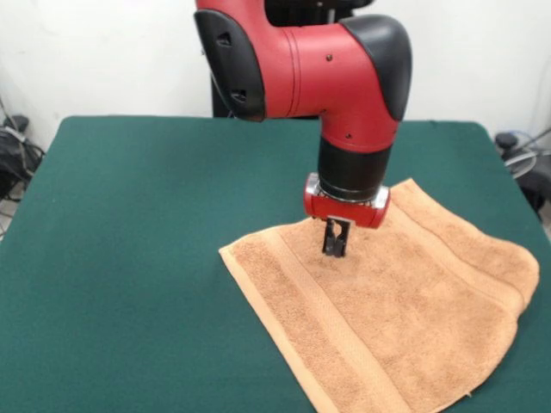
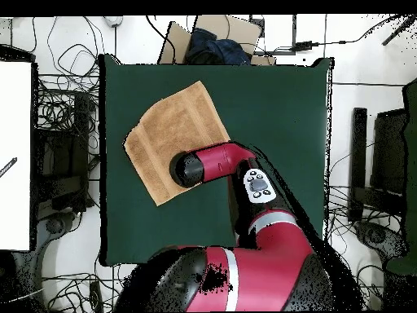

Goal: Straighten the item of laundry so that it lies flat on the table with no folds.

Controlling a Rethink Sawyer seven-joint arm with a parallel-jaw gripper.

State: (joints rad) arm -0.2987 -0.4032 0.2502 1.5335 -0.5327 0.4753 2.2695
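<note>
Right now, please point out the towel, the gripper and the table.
towel [image 1: 405, 318], front view, bare middle of the cloth.
gripper [image 1: 336, 251], front view, tips at the towel's surface.
table [image 1: 129, 258], front view, bare green cover.

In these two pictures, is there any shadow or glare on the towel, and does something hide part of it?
Front view: even light, no glare; a faint shadow under the gripper on the towel. Overhead view: no glare; the arm covers part of the towel, and the gripper is hidden.
</note>
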